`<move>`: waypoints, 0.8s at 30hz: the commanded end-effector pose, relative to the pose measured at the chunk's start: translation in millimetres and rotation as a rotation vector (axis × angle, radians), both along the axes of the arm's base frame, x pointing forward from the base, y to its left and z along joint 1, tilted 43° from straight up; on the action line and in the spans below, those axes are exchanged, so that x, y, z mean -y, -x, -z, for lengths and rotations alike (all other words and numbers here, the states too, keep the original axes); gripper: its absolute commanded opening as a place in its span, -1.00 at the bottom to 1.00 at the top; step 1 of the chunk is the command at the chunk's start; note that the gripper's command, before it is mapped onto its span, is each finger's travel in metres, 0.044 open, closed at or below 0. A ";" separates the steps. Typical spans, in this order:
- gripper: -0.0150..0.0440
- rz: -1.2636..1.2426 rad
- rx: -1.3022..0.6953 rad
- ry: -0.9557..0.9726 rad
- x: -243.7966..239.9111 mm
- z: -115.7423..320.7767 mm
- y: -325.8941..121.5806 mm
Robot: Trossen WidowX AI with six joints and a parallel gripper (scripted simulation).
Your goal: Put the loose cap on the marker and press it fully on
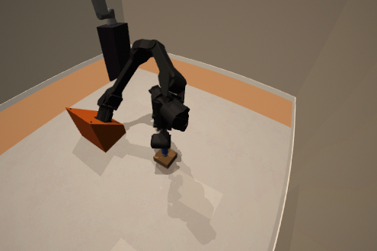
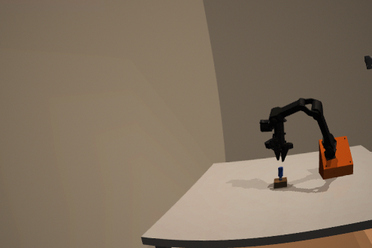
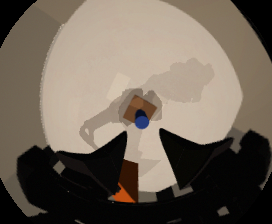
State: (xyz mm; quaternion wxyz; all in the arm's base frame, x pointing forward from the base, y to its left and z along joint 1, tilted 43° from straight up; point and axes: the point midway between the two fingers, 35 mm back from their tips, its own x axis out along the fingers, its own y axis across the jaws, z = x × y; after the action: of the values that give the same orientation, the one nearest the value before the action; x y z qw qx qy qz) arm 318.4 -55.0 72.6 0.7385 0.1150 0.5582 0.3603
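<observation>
Tool (image 2: 281, 158) hangs above the capped marker (image 2: 280, 172) in its block (image 2: 280, 182) on the worktop (image 2: 250, 210), fingers parted, gripping nothing.

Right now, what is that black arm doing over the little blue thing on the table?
The arm's claw hangs in the air straight above a blue marker that stands upright in a small brown holder block. The claw is open and holds nothing, with a clear gap between it and the marker's top. The marker looks capped, though the pictures are too small to show whether the cap is fully seated. The arm's orange base sits beside it on the table.
</observation>
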 end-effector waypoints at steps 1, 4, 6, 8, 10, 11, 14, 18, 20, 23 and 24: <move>-0.07 0.382 -0.339 -0.060 -1.8 3.7 -0.1; -0.33 0.426 -0.378 -0.067 -2.1 4.1 -0.2; -0.49 0.426 -0.378 -0.067 -2.1 4.1 -0.2; -0.49 0.426 -0.378 -0.067 -2.1 4.1 -0.2; -0.49 0.426 -0.378 -0.067 -2.1 4.1 -0.2; -0.49 0.426 -0.378 -0.067 -2.1 4.1 -0.2; -0.49 0.426 -0.378 -0.067 -2.1 4.1 -0.2; -0.49 0.426 -0.378 -0.067 -2.6 4.6 -0.3; -0.49 0.426 -0.378 -0.068 -3.7 5.9 -0.5; -0.49 0.426 -0.378 -0.068 -6.3 8.8 -1.0; -0.49 0.426 -0.378 -0.068 -7.3 9.9 -1.2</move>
State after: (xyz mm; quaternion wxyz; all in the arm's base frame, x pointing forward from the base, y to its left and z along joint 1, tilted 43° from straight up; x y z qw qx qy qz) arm 319.5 -51.0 65.9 0.6778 0.3161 0.6366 0.1883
